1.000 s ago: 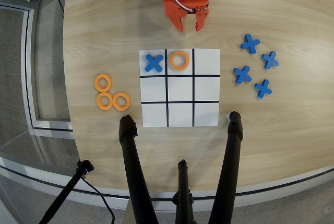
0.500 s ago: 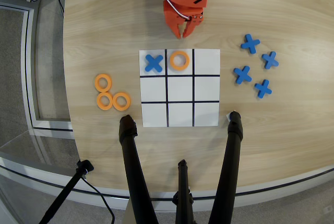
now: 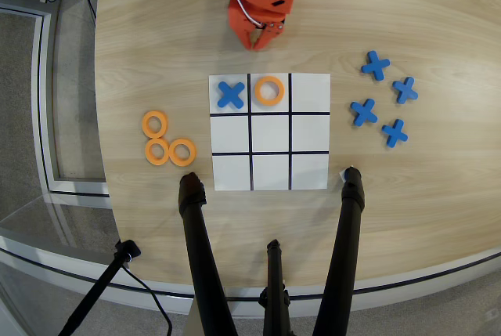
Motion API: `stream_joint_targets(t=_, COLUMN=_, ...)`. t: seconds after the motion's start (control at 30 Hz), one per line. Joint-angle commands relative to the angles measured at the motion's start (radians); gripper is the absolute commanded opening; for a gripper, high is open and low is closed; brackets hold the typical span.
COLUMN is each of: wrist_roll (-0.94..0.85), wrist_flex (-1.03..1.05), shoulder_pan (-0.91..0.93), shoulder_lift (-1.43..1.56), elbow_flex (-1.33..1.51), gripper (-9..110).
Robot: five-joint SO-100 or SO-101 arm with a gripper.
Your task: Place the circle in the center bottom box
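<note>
Circle [image 3: 269, 91] lies flat in the center bottom box [image 3: 270, 77], the middle cell of the grid's top row in the overhead view, just right of a blue X [image 3: 230, 94]. Orange hand [image 3: 260, 41] hangs over the bare counter [image 3: 156, 38] above the grid, empty, fingers together.

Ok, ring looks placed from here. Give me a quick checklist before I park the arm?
1. Orange ring inside the top-row middle cell, beside the blue X: ok.
2. Ring clear of the grid lines: ok.
3. Gripper off the grid sheet: ok.
4. Gripper empty: ok, nothing between the fingers.
5. Jaws open or shut: shut.
6. Three spare rings left of the sheet: ok.
</note>
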Motion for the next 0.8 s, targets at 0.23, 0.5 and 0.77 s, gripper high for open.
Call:
stream_joint_targets(t=0.23, wrist_roll=0.005, wrist_flex=0.009, shoulder_pan=0.765, shoulder_lift=0.037, elbow_flex=0.057, gripper=0)
stream_joint_targets(t=0.5, wrist_roll=0.005, wrist_flex=0.009, shoulder_pan=1.417, shoulder_lift=0.037, elbow_flex=0.057, gripper=0)
stream_joint_targets(t=0.77, wrist_roll=0.005, wrist_flex=0.009, shoulder_pan=1.367, shoulder_lift=0.035, elbow_flex=0.057, gripper=0)
